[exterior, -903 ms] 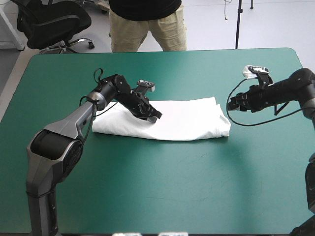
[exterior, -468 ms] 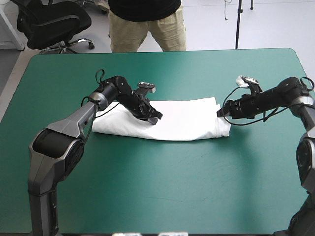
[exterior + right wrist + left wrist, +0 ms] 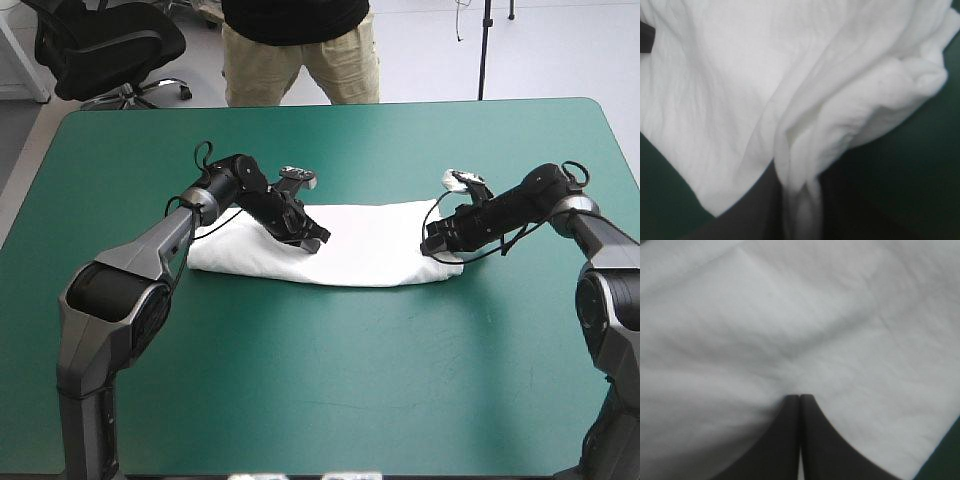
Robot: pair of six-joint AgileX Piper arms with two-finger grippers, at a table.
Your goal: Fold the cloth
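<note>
The white T-shirt (image 3: 370, 245) lies as a long folded band across the middle of the teal-green table. My left gripper (image 3: 312, 240) rests on the band left of its middle. In the left wrist view its black fingers meet in a point (image 3: 800, 399) pressed onto the flat cloth (image 3: 790, 315). My right gripper (image 3: 432, 245) is at the band's right end. In the right wrist view a bunched fold of the T-shirt (image 3: 740, 75) runs down between its fingers (image 3: 800, 200), which are closing on it.
Bare teal-green cover (image 3: 350, 380) stretches from the T-shirt to the table's near edge and on both sides. The far edge (image 3: 330, 105) lies well behind the cloth.
My right gripper has moved left from off the cloth onto the T-shirt's right end, which is now bunched and drawn in slightly. The left gripper has stayed put.
</note>
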